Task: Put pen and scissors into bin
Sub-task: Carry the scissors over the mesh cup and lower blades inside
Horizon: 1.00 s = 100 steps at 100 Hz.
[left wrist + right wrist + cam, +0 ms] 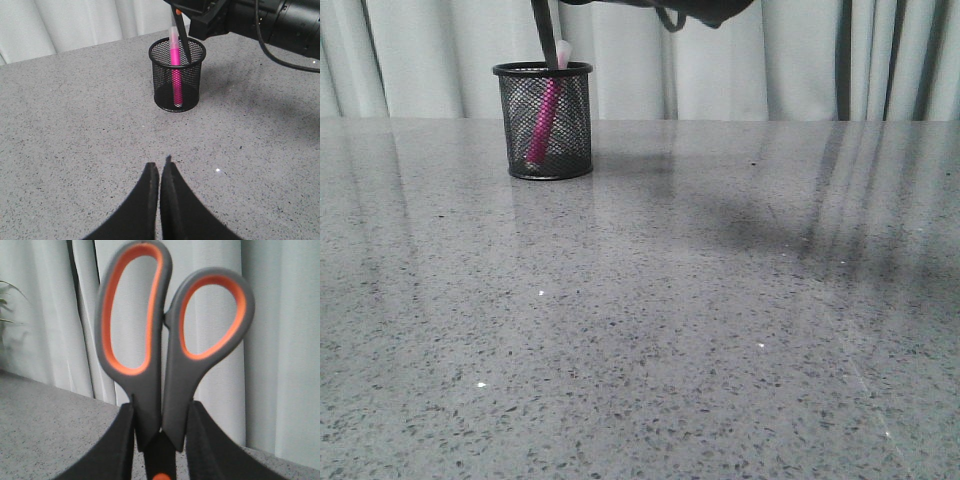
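Observation:
The black mesh bin [542,125] stands on the table at the back left. The magenta pen [544,120] leans inside it, its whitish cap poking above the rim. The scissors [170,340] hang blades-down over the bin, with the dark blades [183,39] dipping past the rim beside the pen [175,70]. My right gripper [160,407] is shut on the scissors just below the grey and orange handles, above the bin [177,75]. My left gripper [160,167] is shut and empty, high over the table, well short of the bin.
The right arm [260,20] reaches in over the bin from the right, with a cable hanging off it. Pale curtains [740,60] close off the far edge of the speckled grey table [670,330].

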Each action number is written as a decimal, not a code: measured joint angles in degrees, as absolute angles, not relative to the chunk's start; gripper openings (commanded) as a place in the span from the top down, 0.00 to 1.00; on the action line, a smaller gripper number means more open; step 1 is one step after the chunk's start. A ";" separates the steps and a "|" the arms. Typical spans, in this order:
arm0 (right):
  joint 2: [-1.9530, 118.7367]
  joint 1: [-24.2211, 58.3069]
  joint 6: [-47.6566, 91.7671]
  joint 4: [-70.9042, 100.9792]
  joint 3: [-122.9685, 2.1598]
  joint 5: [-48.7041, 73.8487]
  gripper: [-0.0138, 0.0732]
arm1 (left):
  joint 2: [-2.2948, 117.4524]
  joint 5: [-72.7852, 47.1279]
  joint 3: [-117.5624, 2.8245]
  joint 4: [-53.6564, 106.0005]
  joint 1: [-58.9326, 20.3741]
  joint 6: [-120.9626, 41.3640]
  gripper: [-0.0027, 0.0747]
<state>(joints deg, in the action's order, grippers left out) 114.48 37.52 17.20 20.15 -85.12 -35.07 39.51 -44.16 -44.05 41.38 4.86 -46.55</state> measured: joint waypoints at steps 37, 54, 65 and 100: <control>115.67 37.52 17.45 20.15 -84.46 -35.21 0.93 | 39.51 -44.16 -44.05 41.38 4.86 -46.55 0.99; 115.67 37.52 17.45 20.15 -82.39 -36.04 0.93 | 39.51 -44.16 -44.05 41.38 4.86 -46.55 0.99; 115.67 37.52 17.45 20.15 -80.75 -36.90 0.93 | 39.51 -44.25 -44.05 41.38 4.86 -46.55 0.99; 115.67 37.52 17.45 20.15 -79.33 -37.65 0.93 | 39.51 -44.25 -44.05 41.38 4.86 -46.55 0.99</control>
